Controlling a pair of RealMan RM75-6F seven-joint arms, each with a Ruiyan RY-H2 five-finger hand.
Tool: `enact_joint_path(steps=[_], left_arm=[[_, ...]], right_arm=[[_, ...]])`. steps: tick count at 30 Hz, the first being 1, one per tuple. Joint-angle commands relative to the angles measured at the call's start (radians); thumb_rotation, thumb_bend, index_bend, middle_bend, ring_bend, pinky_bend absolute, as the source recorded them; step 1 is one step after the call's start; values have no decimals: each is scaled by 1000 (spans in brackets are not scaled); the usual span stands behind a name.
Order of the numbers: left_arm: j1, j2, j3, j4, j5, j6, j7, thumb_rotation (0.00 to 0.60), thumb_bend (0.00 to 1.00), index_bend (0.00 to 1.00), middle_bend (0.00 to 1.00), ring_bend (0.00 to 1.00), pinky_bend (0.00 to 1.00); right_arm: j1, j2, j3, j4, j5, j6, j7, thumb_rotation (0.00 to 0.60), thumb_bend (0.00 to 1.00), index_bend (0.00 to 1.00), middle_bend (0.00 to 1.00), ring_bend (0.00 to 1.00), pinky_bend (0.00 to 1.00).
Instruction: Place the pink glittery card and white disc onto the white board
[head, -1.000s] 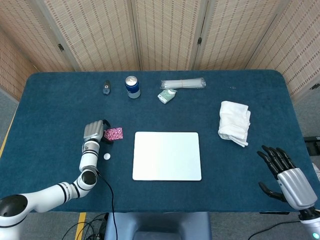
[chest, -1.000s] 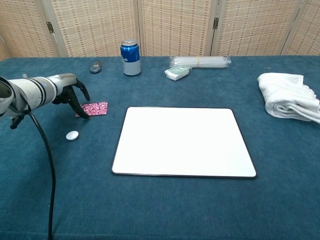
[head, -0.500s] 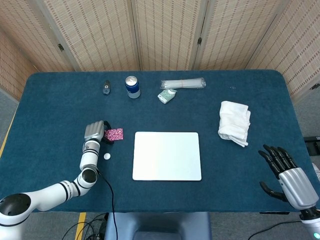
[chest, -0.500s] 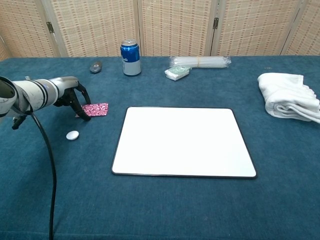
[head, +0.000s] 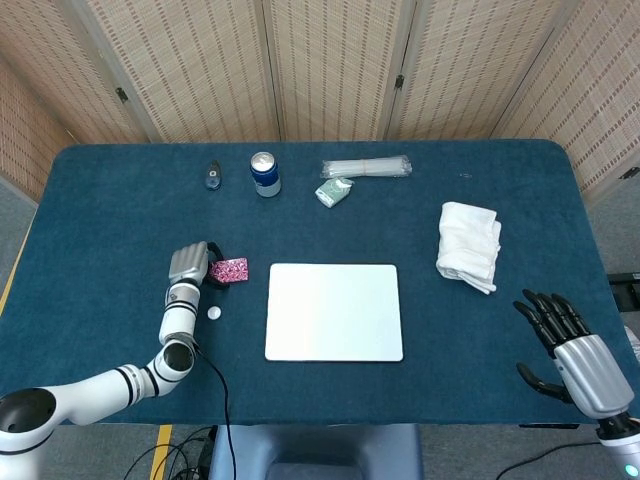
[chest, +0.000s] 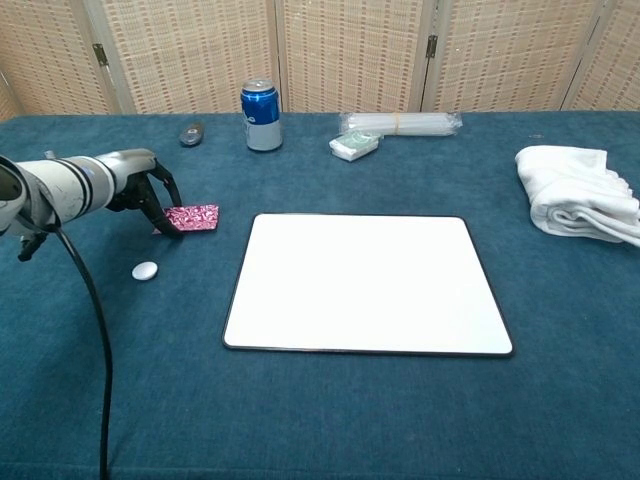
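Note:
The pink glittery card (head: 228, 269) (chest: 193, 217) lies on the blue table just left of the white board (head: 334, 311) (chest: 365, 285). My left hand (head: 190, 264) (chest: 140, 185) is at the card's left edge, with its dark fingertips curled down and pinching that edge. The card's left side looks slightly raised. The white disc (head: 214, 313) (chest: 145, 270) sits on the cloth below the hand, apart from it. My right hand (head: 565, 340) hovers at the table's near right corner with its fingers spread and nothing in it. The chest view does not show it.
Along the far edge stand a blue can (head: 265, 173) (chest: 262, 115), a small dark object (head: 212, 176), a clear plastic packet (head: 366, 167) and a small pale packet (head: 334, 191). A folded white towel (head: 469, 245) (chest: 575, 192) lies at the right. A black cable hangs from my left arm.
The left hand has nudged the pink card a little to the right and its edge has come up slightly. The disc, board and right hand stay put.

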Motion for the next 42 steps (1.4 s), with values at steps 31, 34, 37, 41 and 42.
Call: enact_joint_path(steps=[31, 34, 37, 41, 42], left_arm=[[-141, -313, -44, -357, 67, 599, 292, 600, 204, 416, 1000, 1000, 1000], [-147, -335, -77, -356, 61, 587, 298, 600, 205, 416, 1000, 1000, 1000], [-153, -357, -96, -339, 57, 567, 306, 600, 205, 416, 1000, 1000, 1000], [-158, -377, -102, -326, 69, 550, 318, 600, 205, 416, 1000, 1000, 1000], [-157, -377, -102, -331, 74, 550, 320, 600, 205, 416, 1000, 1000, 1000]], right_arm=[[-115, 21, -49, 185, -184, 395, 276, 600, 230, 0, 0, 0, 0], [-114, 21, -50, 192, -187, 400, 288, 600, 229, 0, 0, 0, 0], [-115, 20, -51, 198, -194, 408, 292, 600, 229, 0, 0, 0, 0], [-112, 18, -52, 203, -198, 401, 290, 600, 229, 0, 0, 0, 0], [-111, 18, -51, 203, -197, 399, 288, 600, 229, 0, 0, 0, 0]])
